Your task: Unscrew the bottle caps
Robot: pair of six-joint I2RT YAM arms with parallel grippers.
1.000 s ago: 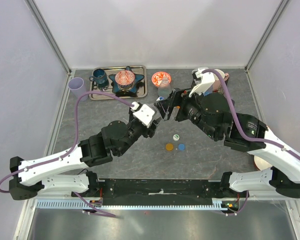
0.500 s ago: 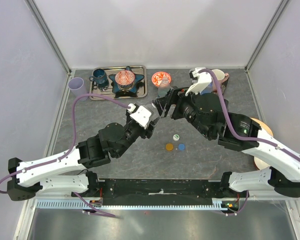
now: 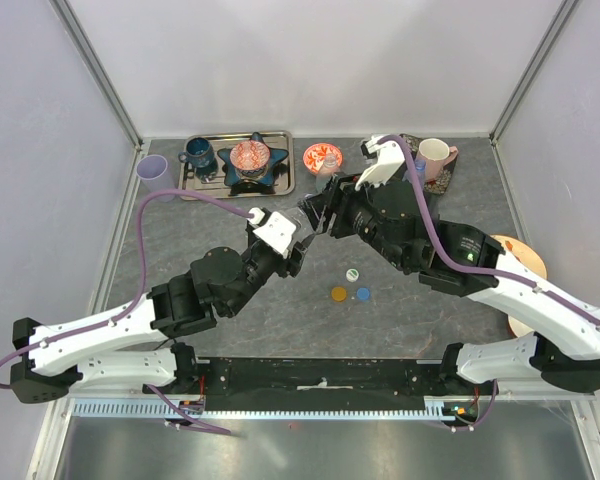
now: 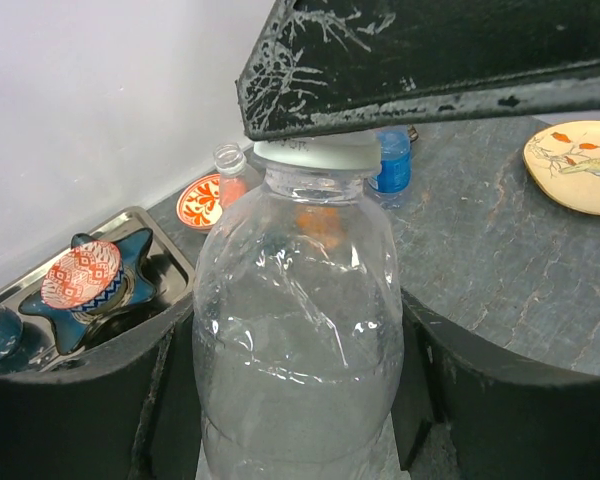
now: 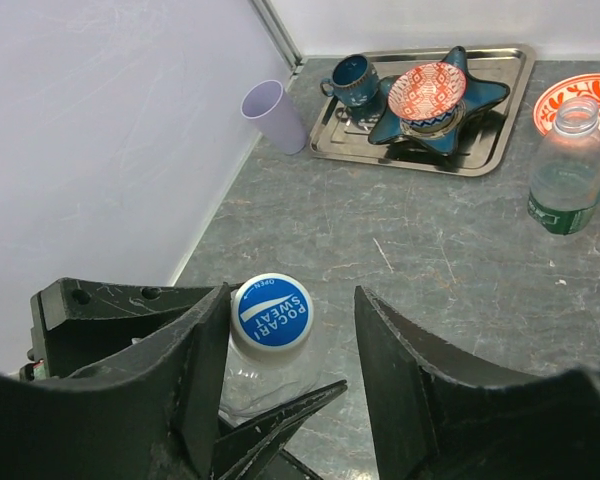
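My left gripper (image 3: 296,236) (image 4: 295,400) is shut on a clear bottle (image 4: 298,330), held off the table. The bottle's white-and-blue cap (image 5: 271,311) is on its neck. My right gripper (image 3: 318,214) (image 5: 292,300) is open around that cap; its left finger touches the cap's side and its right finger stands apart. The white-and-green cap (image 3: 351,273), the orange cap (image 3: 339,294) and the blue cap (image 3: 363,294) lie loose on the table. A second clear bottle (image 5: 570,165) (image 4: 230,165) stands uncapped by the red dish. A blue bottle (image 4: 392,160) stands uncapped behind.
A metal tray (image 3: 283,180) at the back left holds a star dish with the red patterned bowl (image 3: 250,156) and a dark blue cup (image 3: 197,154). A lilac cup (image 3: 154,172), a red dish (image 3: 323,157), a pink mug (image 3: 435,155) and an orange plate (image 3: 527,252) stand around.
Both grippers and the held bottle have shifted a little left. The right wrist has swung left over the bottle.
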